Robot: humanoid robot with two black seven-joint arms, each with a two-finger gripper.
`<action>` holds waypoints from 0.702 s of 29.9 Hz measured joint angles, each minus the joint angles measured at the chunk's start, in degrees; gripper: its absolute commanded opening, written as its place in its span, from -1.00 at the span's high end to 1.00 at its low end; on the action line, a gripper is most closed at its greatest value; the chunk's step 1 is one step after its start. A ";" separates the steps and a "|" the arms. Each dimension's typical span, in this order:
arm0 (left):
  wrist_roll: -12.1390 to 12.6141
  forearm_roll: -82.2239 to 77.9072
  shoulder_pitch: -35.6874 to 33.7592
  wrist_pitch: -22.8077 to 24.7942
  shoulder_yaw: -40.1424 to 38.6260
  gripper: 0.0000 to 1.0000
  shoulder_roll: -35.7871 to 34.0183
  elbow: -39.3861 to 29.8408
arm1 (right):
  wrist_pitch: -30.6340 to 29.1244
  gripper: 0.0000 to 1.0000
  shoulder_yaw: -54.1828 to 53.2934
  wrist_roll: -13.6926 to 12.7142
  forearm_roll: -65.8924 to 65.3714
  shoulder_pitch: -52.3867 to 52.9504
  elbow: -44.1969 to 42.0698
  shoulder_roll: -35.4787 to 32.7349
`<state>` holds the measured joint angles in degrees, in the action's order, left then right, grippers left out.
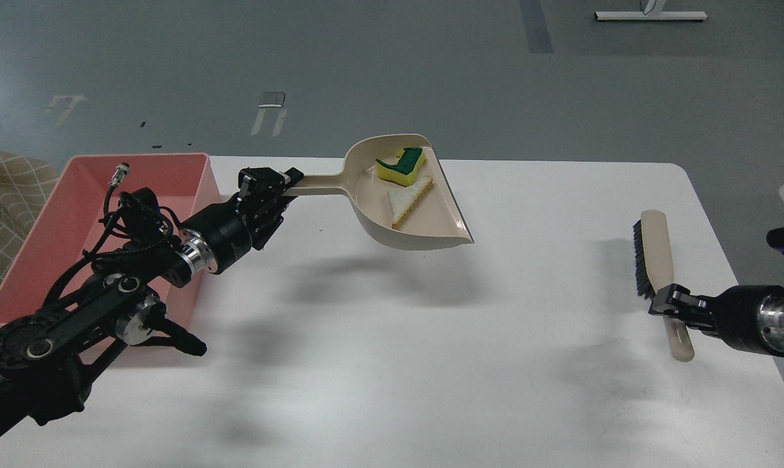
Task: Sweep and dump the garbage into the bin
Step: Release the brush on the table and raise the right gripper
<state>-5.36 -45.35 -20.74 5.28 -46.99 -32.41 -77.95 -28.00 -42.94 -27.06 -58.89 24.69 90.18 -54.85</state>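
My left gripper (pixel 280 185) is shut on the long handle of the beige dustpan (pixel 431 224) and holds it lifted above the white table. In the pan lie the garbage pieces: a yellow sponge piece with dark green backing (pixel 402 166) and a pale wedge strip (pixel 408 200). The pink bin (pixel 73 214) stands at the table's left, partly behind my left arm. My right gripper (pixel 670 305) is shut on the handle of the beige brush with black bristles (pixel 655 250) at the right side.
The white table (pixel 431 364) ends at a rounded far right corner. A beige checked cloth (pixel 2 188) lies left of the bin. Grey floor lies beyond the far edge.
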 measured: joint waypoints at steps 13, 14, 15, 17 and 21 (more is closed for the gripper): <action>0.00 0.08 -0.15 0.00 -0.81 1.00 -0.07 0.00 | 0.00 0.08 -2.34 0.00 0.55 0.55 0.85 -0.16; 0.00 0.08 -0.15 0.00 -0.84 1.00 -0.12 0.00 | 0.00 0.06 -3.27 0.00 0.58 0.57 0.91 -0.21; 0.02 0.08 -0.14 -0.01 -0.94 1.00 -0.16 0.00 | 0.00 0.03 -4.50 0.00 0.60 0.57 0.94 -0.22; 0.08 0.07 -0.13 -0.01 -1.23 1.00 -0.18 0.00 | 0.00 -0.07 -7.81 0.00 0.66 0.57 0.94 -0.07; 0.38 0.21 -0.19 0.12 -3.40 1.00 -0.19 0.00 | 0.01 -0.24 -18.52 -0.04 0.76 0.47 0.34 3.09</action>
<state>-4.98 -45.14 -20.93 5.40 -50.39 -32.60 -77.96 -27.99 -61.46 -27.10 -58.12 25.16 90.51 -51.76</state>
